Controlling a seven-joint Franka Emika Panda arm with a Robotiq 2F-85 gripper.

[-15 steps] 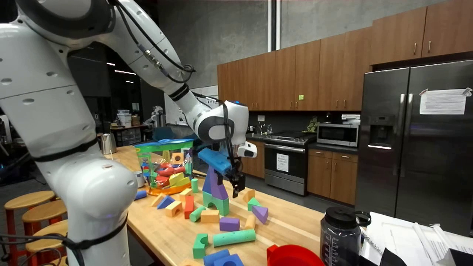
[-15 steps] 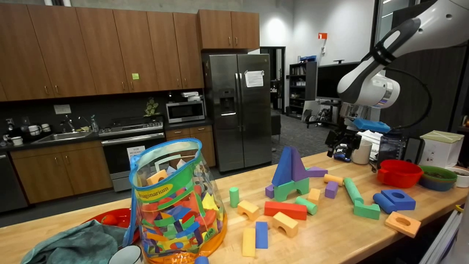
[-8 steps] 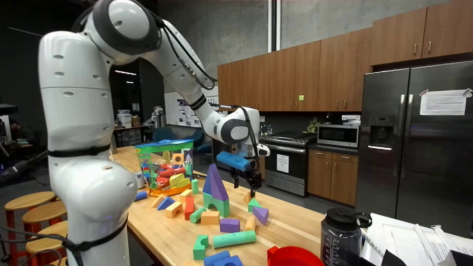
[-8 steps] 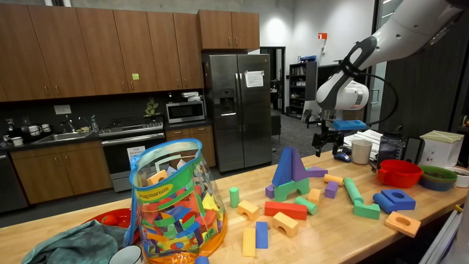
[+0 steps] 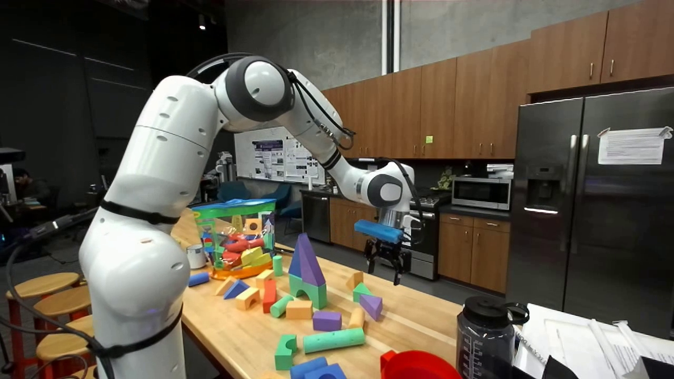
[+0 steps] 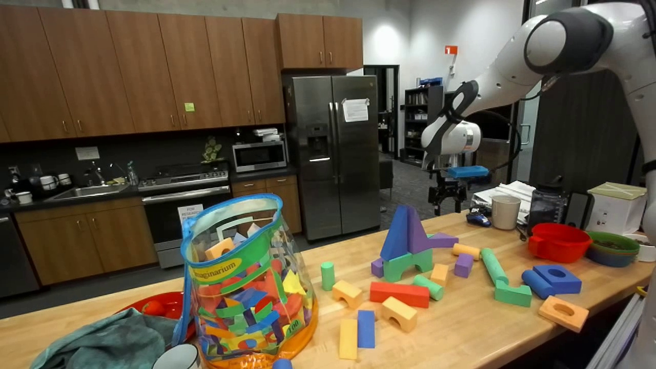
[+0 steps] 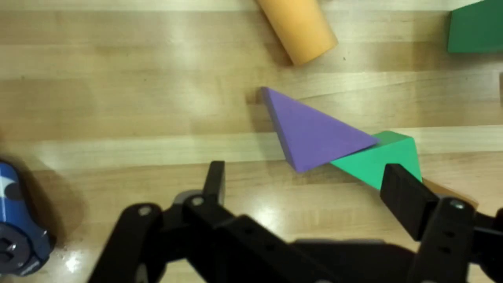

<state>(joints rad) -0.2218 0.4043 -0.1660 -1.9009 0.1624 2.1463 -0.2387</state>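
My gripper (image 7: pixel 304 167) is open and empty, held above the wooden table; it also shows in both exterior views (image 5: pixel 384 273) (image 6: pixel 447 208). Nearest below it are a purple triangular block (image 7: pixel 314 131) and a green triangular block (image 7: pixel 387 159), touching or overlapping, in the wrist view. The right finger hides part of the green block. An orange cylinder (image 7: pixel 300 31) lies past the purple block. In both exterior views a tower stands beside the gripper: a green arch (image 6: pixel 408 264) carrying an upright blue wedge (image 6: pixel 395 236) and a purple wedge (image 6: pixel 418 233).
Several loose blocks, such as a red one (image 6: pixel 399 293) and a long green cylinder (image 5: pixel 334 340), lie around the tower. A clear bag of blocks (image 6: pixel 251 307), a red bowl (image 6: pixel 558 243), a mug (image 6: pixel 506 212), a dark bottle (image 5: pixel 485 337) and a blue object (image 7: pixel 17 224) stand about.
The arm has swung the open gripper away from the tower's side, rightward in an exterior view where the tower is centred and leftward in the view with the bag in front. The blocks have not moved.
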